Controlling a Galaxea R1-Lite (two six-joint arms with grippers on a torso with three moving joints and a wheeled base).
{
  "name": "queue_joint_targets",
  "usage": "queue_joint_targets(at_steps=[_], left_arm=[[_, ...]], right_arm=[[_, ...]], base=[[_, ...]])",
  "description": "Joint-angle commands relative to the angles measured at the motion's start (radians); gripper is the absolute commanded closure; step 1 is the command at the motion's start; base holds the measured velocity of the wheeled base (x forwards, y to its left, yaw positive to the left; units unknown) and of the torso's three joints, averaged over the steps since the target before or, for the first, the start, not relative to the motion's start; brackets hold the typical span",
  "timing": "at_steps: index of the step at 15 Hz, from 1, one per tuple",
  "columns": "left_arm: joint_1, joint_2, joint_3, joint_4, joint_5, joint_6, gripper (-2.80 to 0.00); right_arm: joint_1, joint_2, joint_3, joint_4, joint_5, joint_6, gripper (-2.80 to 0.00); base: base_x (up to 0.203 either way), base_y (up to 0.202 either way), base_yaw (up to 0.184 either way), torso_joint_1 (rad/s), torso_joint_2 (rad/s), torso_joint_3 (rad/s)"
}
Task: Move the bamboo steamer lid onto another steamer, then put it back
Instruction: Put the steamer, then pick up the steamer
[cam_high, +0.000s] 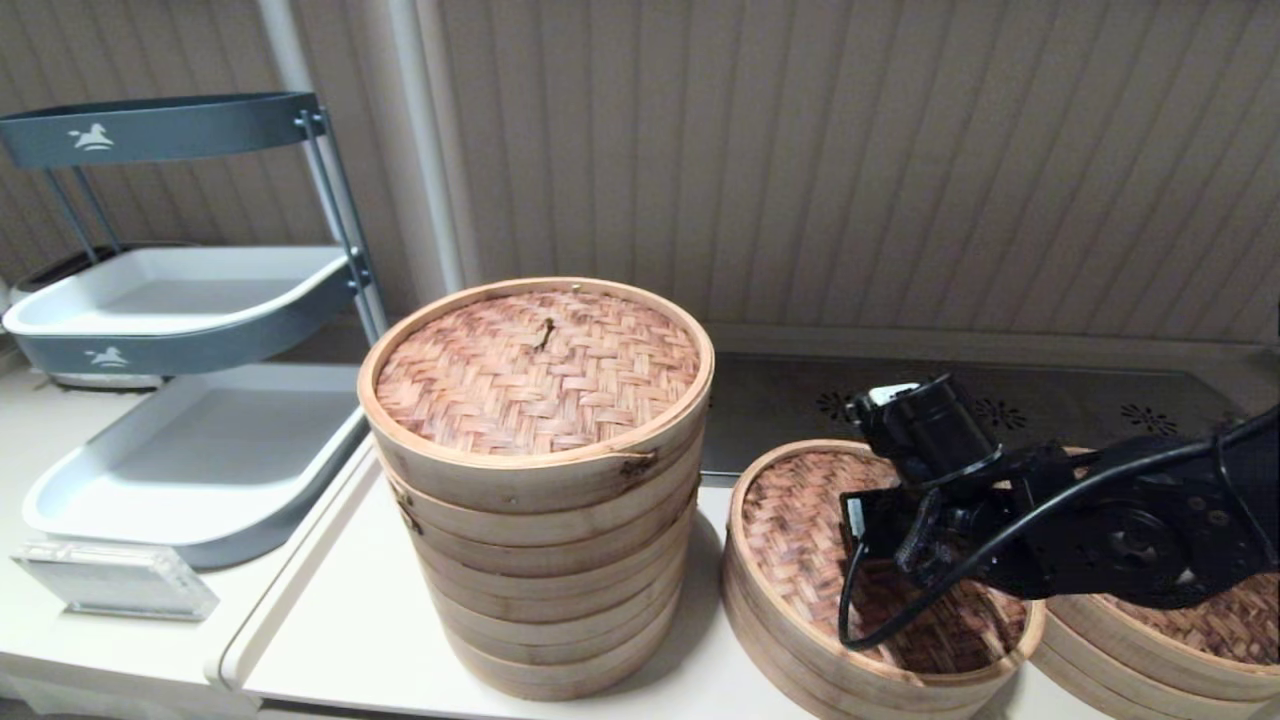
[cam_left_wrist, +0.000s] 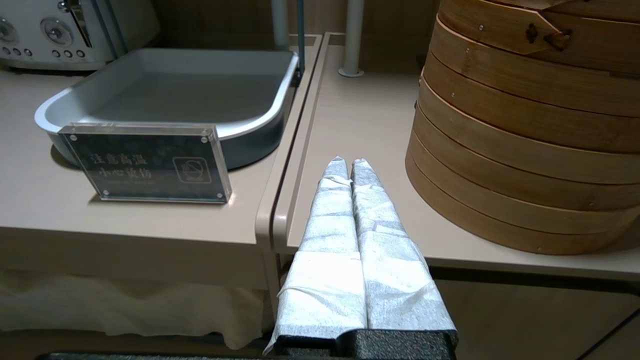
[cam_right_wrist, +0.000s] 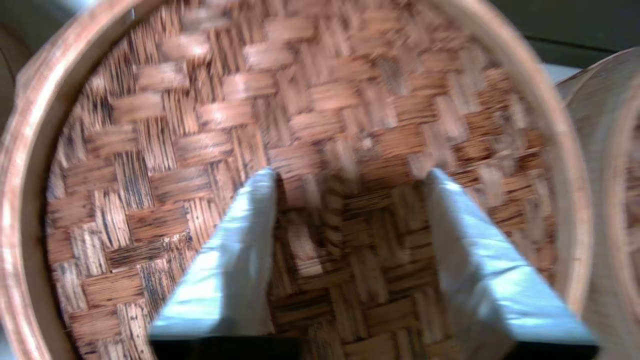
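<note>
The bamboo steamer lid (cam_high: 800, 530), dark-brown woven with a pale hoop rim, lies on a low steamer in the middle of the table. My right gripper (cam_right_wrist: 350, 172) hovers open just over its centre (cam_right_wrist: 320, 125), one wrapped finger on each side of a blurred dark strip that may be the knot. The right arm (cam_high: 1000, 500) hides much of the lid in the head view. A second low steamer (cam_high: 1180, 630) at the far right shows a brown woven top; no beige mesh liner is visible. My left gripper (cam_left_wrist: 345, 162) is parked shut at the table's front edge.
The tall many-tiered steamer (cam_high: 540, 560) with its reddish-tan lid (cam_high: 535, 365) stands just left of the low one. A grey tray rack (cam_high: 190, 300) and a small acrylic sign (cam_left_wrist: 150, 165) occupy the left counter. A dark stovetop (cam_high: 1050, 400) runs behind.
</note>
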Motion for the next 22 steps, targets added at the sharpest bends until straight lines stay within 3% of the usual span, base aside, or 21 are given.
queue_joint_targets(at_steps=[1,5,6,14,17,22], left_arm=[[0.0,-0.002,0.025,-0.001,0.001,0.0,0.0],[0.001,-0.002,0.025,-0.001,0.0,0.0,0.0],[0.0,-0.002,0.025,-0.001,-0.001,0.0,0.0],[0.001,-0.002,0.025,-0.001,0.001,0.0,0.0],[0.0,-0.002,0.025,-0.001,0.001,0.0,0.0],[0.0,-0.002,0.025,-0.001,-0.001,0.0,0.0]], right_arm=[[-0.006,-0.081,-0.005,0.0,-0.001,-0.002,-2.8],[-0.007,-0.265,-0.003,0.034,-0.002,-0.006,-2.8],[-0.005,-0.332,-0.001,0.069,-0.009,-0.008,0.0],[-0.008,-0.832,0.002,0.413,-0.164,-0.065,0.0],[-0.074,-0.955,0.052,0.473,-0.206,-0.086,0.0],[-0.232,-1.154,0.196,0.468,-0.209,-0.112,0.0]], base=[[0.0,0.0,0.0,0.0,0.0,0.0],[0.0,0.0,0.0,0.0,0.0,0.0],[0.0,0.0,0.0,0.0,0.0,0.0],[0.0,0.0,0.0,0.0,0.0,0.0],[0.0,0.0,0.0,0.0,0.0,0.0],[0.0,0.0,0.0,0.0,0.0,0.0]])
